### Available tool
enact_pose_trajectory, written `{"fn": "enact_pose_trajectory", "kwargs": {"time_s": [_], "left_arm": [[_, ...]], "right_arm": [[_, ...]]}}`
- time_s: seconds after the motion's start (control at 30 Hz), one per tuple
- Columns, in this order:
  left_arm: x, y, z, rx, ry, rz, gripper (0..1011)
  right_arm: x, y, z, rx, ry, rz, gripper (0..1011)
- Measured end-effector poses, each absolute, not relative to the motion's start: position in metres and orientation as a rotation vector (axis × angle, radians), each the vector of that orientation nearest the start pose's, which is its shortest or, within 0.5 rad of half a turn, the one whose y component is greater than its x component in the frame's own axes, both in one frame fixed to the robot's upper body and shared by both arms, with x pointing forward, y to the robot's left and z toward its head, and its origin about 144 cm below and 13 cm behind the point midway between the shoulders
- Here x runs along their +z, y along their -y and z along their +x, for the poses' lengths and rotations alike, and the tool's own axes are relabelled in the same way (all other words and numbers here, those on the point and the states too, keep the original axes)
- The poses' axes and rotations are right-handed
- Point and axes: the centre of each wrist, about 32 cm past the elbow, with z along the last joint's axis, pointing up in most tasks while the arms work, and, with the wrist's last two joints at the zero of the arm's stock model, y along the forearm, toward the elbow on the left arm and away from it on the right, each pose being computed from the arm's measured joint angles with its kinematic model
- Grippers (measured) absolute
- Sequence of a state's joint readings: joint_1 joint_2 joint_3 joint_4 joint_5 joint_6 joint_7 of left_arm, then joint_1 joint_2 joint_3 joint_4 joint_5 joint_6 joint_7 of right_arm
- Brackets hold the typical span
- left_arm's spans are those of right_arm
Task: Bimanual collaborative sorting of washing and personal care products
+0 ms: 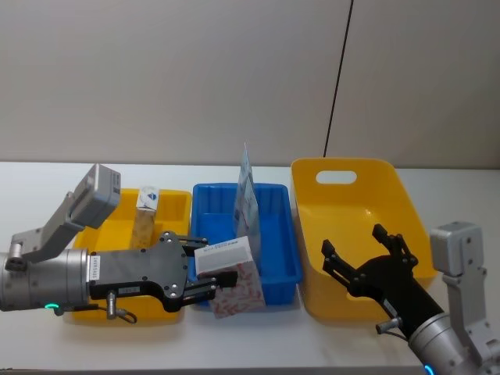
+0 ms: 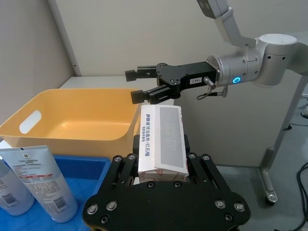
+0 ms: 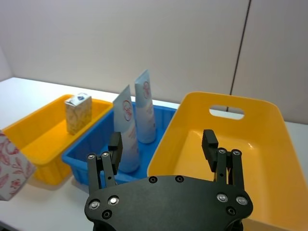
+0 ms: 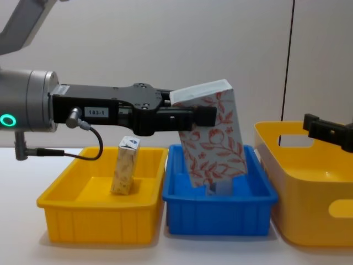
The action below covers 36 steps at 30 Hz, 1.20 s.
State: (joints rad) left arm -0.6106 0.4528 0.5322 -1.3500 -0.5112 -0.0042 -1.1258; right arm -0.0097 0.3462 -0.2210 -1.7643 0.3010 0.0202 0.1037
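Three bins stand in a row on the white counter (image 1: 258,344): a small yellow bin (image 1: 117,226) toward the left edge, a blue bin (image 1: 277,242) in the middle and a large yellow bin (image 1: 351,203) toward the right edge.

The left gripper (image 1: 207,273) reaches in from the left. Its jaws are clamped on the white box with red-orange floral print (image 1: 230,277), which it holds tilted in the air over the blue bin's front left corner.

The right gripper (image 1: 355,246) hovers over the front part of the large yellow bin, jaws wide and holding nothing.

A tall white squeeze tube (image 3: 127,130) stands upright in the blue bin, with a second tube (image 3: 144,110) just behind it. The narrow cream carton (image 4: 125,165) stands in the small yellow bin, leaning slightly.
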Motion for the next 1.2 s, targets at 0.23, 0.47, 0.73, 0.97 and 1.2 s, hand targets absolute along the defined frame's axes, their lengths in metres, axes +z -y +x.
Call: {"fn": "enact_pose_trajectory", "kwargs": {"time_s": [0.23,0.47,0.73,0.97,1.2], "left_arm": [[1.269,-0.243,0.587,0.089,0.190,0.070,380],[1.269,-0.243,0.588,0.087,0.189,0.069,380],[1.268,-0.242,0.588,0.085,0.188,0.069,380],[1.268,-0.242,0.588,0.084,0.188,0.069,380],[1.268,-0.242,0.588,0.083,0.187,0.069,380]], "right_arm": [[1.193,0.250,0.450,-1.126,0.093,0.061,1002],[1.197,0.263,0.461,-1.026,0.110,0.072,1002],[1.202,0.277,0.474,-0.907,0.126,0.061,1002],[1.206,0.292,0.488,-0.800,0.133,0.036,1002],[1.211,0.307,0.505,-0.683,0.129,0.008,1002]]}}
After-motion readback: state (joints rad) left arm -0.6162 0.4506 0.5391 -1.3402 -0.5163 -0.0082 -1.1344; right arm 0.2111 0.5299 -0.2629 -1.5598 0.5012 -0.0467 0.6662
